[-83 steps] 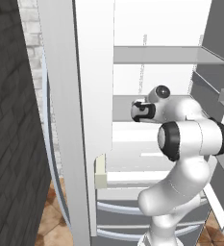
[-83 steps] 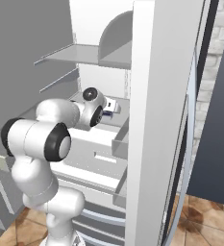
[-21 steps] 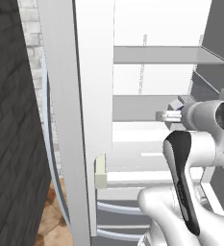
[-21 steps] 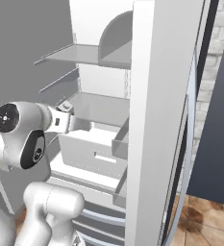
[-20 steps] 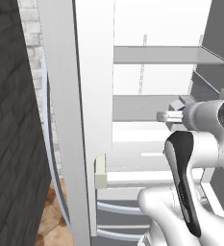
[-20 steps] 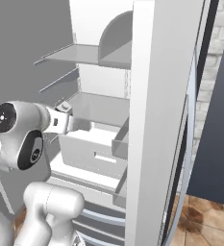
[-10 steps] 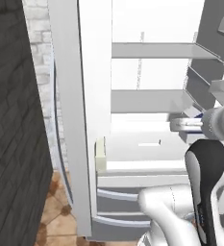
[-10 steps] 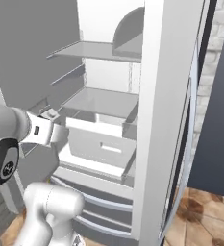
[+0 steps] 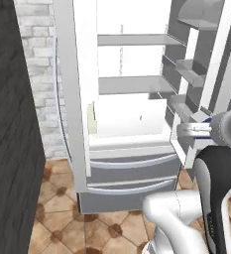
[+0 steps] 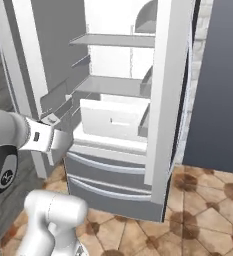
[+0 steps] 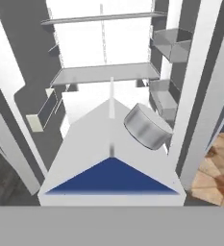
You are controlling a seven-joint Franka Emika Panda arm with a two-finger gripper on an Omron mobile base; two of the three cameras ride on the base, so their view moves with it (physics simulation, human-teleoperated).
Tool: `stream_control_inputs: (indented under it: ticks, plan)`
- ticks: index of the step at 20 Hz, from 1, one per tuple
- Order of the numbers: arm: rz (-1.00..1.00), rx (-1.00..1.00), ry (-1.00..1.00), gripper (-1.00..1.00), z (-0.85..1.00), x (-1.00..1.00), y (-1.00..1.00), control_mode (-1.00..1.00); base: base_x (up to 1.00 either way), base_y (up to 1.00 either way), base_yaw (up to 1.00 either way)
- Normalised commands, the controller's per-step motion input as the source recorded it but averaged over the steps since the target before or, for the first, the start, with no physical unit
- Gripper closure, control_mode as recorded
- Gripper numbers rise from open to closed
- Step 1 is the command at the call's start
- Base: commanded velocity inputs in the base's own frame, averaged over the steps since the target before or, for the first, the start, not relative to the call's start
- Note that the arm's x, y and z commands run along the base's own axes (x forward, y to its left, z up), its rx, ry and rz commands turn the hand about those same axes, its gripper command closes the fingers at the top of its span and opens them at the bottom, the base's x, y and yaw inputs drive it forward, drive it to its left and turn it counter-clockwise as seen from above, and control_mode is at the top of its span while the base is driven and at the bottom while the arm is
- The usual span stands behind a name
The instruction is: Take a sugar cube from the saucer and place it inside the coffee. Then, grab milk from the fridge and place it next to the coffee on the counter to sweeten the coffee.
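White milk apparently in claw, fridge open

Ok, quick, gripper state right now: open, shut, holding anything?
Gripper: shut on the milk, with the carton close under the hand camera, outside the open fridge.

I can't read any text, label, brand or number on the milk or the fridge.
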Motion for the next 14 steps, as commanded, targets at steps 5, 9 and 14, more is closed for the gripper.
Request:
stream_control_inputs:
  ticks: [5, 9, 14]
  plan:
    - [0.0, 0.0, 0.0, 1.0, 0.0, 0.0, 0.0, 1.0, -0.63, -0.09, -0.53]
    - [0.0, 0.0, 0.0, 1.0, 0.0, 0.0, 0.0, 1.0, -0.27, -0.35, -0.6]
    - [0.0, 0.0, 0.0, 1.0, 0.0, 0.0, 0.0, 1.0, 0.03, -0.69, -0.5]
